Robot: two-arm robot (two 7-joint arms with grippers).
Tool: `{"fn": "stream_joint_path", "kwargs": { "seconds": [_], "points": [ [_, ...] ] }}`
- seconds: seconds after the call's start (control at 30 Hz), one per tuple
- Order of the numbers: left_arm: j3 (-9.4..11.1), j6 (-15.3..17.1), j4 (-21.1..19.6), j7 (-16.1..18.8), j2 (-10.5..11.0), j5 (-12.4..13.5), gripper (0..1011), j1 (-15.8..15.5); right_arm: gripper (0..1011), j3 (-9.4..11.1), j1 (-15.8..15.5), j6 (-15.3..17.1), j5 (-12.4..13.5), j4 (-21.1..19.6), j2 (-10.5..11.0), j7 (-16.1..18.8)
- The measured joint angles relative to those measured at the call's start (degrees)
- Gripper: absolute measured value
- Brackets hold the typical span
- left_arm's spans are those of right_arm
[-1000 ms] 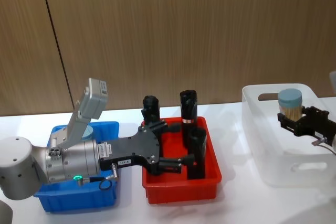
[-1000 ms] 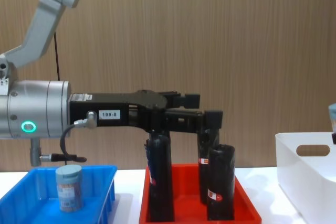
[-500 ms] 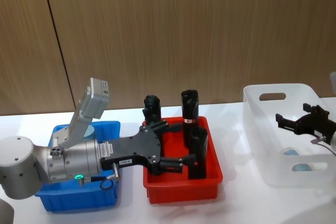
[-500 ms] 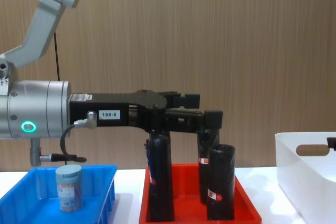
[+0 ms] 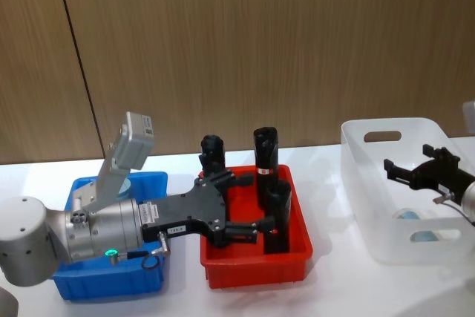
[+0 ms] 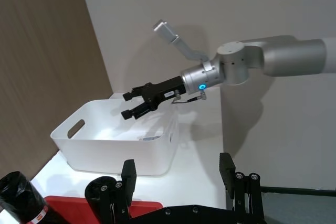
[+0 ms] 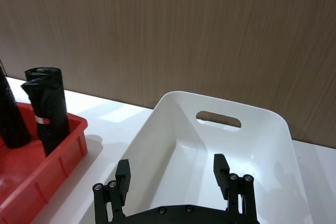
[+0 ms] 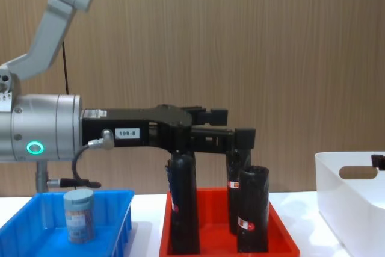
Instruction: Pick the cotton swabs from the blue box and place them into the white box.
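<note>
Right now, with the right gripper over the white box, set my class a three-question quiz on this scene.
1. How many black rolls stand in the red tray under the left gripper?
2. The jar in the chest view stands: A. in the blue box; B. in the red tray; C. on the bare table.
3. True or false: the right gripper is shut on a jar.

Key
1. Three.
2. A.
3. False: it is open above the white box.
</note>
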Motion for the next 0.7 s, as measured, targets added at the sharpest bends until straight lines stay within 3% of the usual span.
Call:
{"fn": "stream_joint_path", "kwargs": {
  "seconds": [0.7],
  "points": [
    [1.2,-0.6,-4.6,14.5,0.3,2.6,1004,3.8,1002,-0.1,-10.8,-2.0,-0.6,-15.0,-1.5,-6.0]
  ]
}}
